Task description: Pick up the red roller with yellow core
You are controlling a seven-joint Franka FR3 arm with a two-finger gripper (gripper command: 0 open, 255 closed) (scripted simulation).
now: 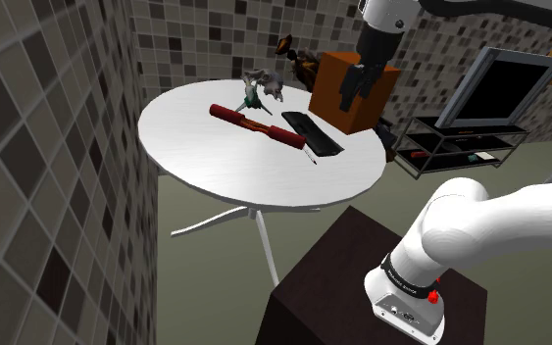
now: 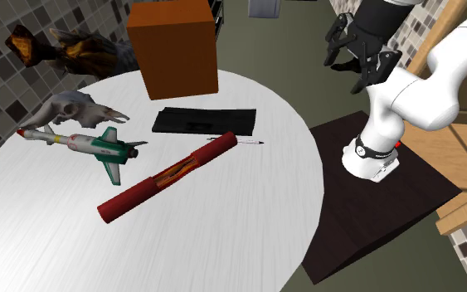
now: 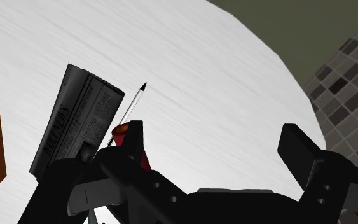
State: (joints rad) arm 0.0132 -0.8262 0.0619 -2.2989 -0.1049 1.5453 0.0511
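Note:
The red roller [image 2: 169, 177] is a long dark-red cylinder with a yellow core showing at its middle. It lies flat on the round white table [image 2: 248, 240], also seen as the roller [image 1: 257, 123] in the shoulder view. My black gripper [image 2: 356, 60] hangs open in the air, well above the table, holding nothing. From the shoulder camera the gripper [image 1: 354, 90] appears in front of the orange box. In the wrist view the gripper [image 3: 215, 143] looks down on the table, and one red end of the roller [image 3: 124, 129] peeks past a finger [image 3: 133, 141].
A black flat printed slab [image 2: 205, 120] and a thin pen [image 2: 244, 143] lie beside the roller. An orange box [image 2: 173, 46] stands behind them. A green-and-white toy rocket [image 2: 86, 145] and a skull [image 2: 70, 108] lie farther off. A TV on a stand [image 1: 499, 93] is beyond the table.

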